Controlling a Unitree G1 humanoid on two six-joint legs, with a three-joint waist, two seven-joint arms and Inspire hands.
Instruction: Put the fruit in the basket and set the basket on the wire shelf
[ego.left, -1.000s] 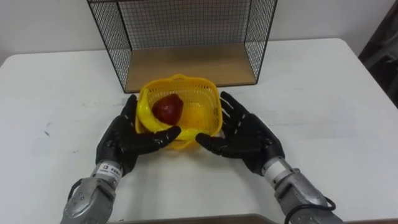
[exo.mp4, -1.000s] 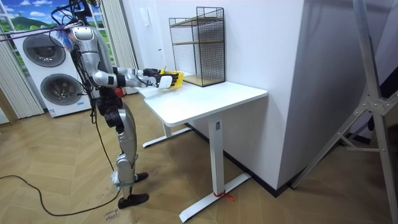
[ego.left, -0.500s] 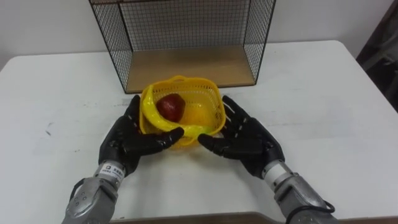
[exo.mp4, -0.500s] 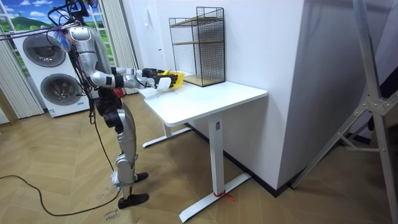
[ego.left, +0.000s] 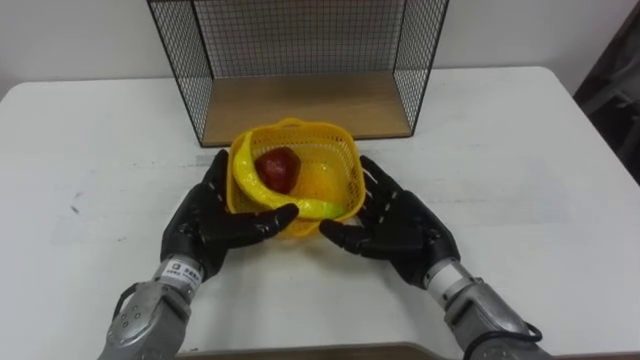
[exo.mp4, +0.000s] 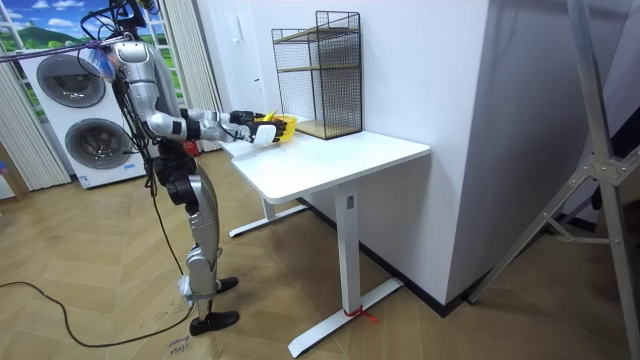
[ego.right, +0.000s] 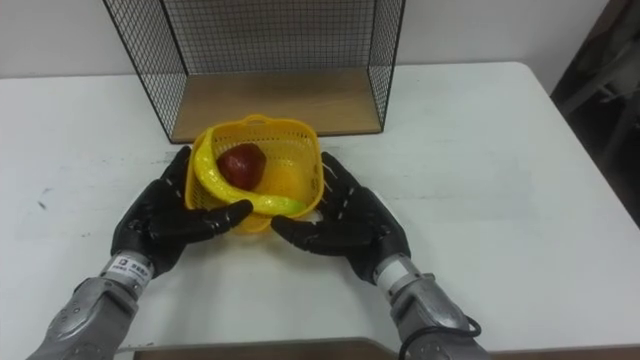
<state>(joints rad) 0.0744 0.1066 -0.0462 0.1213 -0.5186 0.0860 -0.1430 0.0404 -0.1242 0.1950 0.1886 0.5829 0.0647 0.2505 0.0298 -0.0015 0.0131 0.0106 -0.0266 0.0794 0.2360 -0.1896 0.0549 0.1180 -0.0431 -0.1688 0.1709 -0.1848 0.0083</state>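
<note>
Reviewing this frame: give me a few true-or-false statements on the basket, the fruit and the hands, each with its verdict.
1. The basket is held between the left hand and the right hand. True.
2. The basket stands inside the wire shelf. False: it is in front of the shelf, over the table.
3. A red apple lies in the basket. True.
4. The banana lies on the table beside the basket. False: the banana lies in the basket, along its near side.
</note>
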